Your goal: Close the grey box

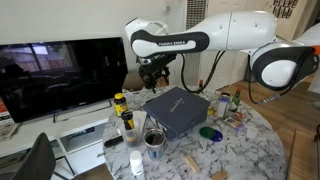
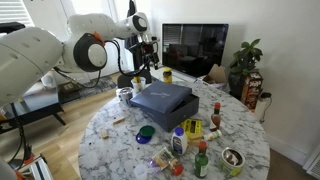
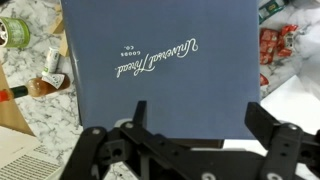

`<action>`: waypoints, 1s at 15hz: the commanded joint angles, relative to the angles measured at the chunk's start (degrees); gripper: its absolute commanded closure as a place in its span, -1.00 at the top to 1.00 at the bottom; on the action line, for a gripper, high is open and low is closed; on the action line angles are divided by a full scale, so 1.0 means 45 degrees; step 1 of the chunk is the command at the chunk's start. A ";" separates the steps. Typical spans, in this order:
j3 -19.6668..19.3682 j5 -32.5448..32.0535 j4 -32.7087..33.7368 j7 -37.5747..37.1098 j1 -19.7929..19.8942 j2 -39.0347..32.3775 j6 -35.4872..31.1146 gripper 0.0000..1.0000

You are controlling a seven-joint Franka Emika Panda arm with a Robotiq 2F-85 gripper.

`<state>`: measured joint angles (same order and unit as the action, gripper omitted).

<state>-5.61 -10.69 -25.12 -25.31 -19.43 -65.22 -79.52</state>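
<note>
The grey box [image 1: 178, 110] is a large slate blue-grey square box on the marble table; it shows in both exterior views [image 2: 160, 100]. Its flat lid lies on top and sits askew, leaving the box partly open. In the wrist view the lid [image 3: 160, 65] fills the middle of the frame and bears white script lettering. My gripper [image 1: 152, 74] hangs above the table just beyond the box's far edge, also seen in an exterior view [image 2: 143, 66]. In the wrist view its fingers [image 3: 185, 135] are spread wide apart and hold nothing.
Bottles and a metal cup [image 1: 154, 140] stand near the box on the marble table [image 1: 240, 150]. More bottles [image 2: 195, 128] and a green lid [image 2: 146, 130] sit at the table's front. A television [image 1: 60, 75] stands behind, and a plant [image 2: 245, 65] to the side.
</note>
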 commanded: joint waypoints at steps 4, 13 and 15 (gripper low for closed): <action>0.1515 0.2560 -0.0144 0.1813 0.2611 0.0809 -0.0028 1.00; 0.3492 0.6022 -0.0001 0.3508 0.5218 0.0092 0.0164 1.00; 0.3739 0.6511 0.0039 0.3759 0.5527 -0.0096 0.0070 1.00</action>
<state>8.70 14.95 -26.15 -10.16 3.18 -63.69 -79.70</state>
